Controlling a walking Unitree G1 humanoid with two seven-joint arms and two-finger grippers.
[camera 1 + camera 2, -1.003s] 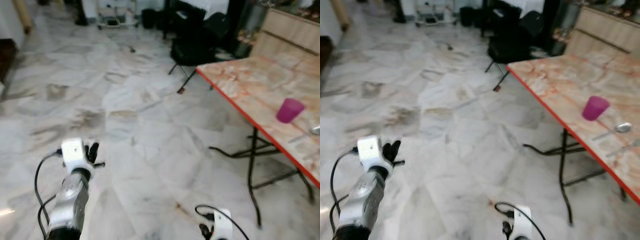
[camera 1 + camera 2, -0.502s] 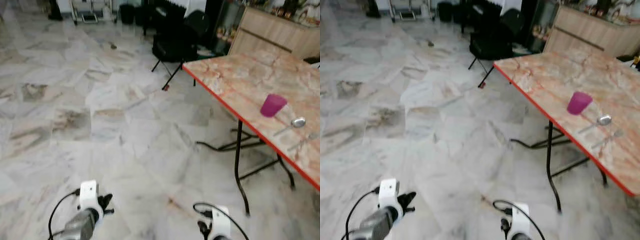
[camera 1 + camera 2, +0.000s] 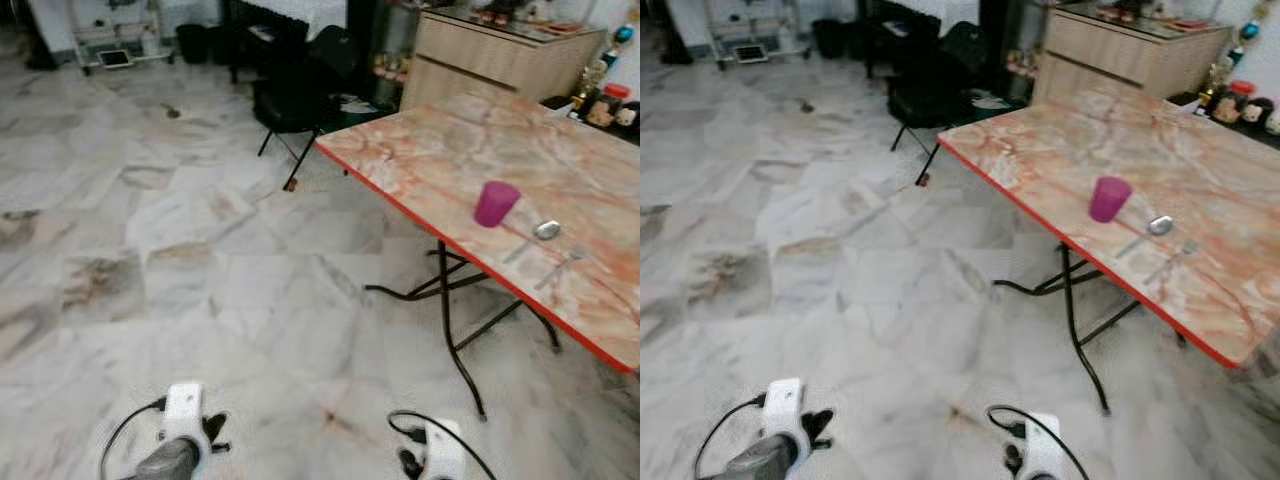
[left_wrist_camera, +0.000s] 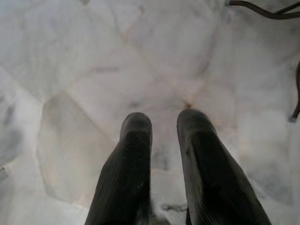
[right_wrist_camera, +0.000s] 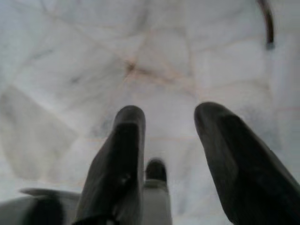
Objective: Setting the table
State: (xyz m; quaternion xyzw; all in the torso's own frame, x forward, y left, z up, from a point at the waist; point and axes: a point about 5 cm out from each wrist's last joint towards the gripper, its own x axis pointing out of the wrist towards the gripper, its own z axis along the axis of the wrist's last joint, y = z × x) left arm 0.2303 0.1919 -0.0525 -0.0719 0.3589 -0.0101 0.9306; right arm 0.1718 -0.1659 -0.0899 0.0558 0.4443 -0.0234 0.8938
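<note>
Marble-pattern orange folding bench [image 3: 520,170] with red edge now nearer centre of head view than 1 s ago: camera turned toward it, approach under way. Magenta plastic cup [image 3: 496,203] upright on bench; metal spoon [image 3: 540,233] and fork [image 3: 563,266] just beside it. Left gripper [image 4: 164,136] jaws narrowly parted, empty, low over marble floor [image 3: 200,250]. Right gripper [image 5: 168,136] jaws wider, empty.

Folding table [image 3: 470,160]: marble-look orange top, red edge, black metal legs; stands on grey-white marble floor [image 3: 180,250].
On top, w/ cup as ref:
- purple cup [image 3: 496,203], upright, nr red edge
- spoon [image 3: 540,234], just beside cup
- fork [image 3: 563,266], beyond spoon, apart from cup
</note>
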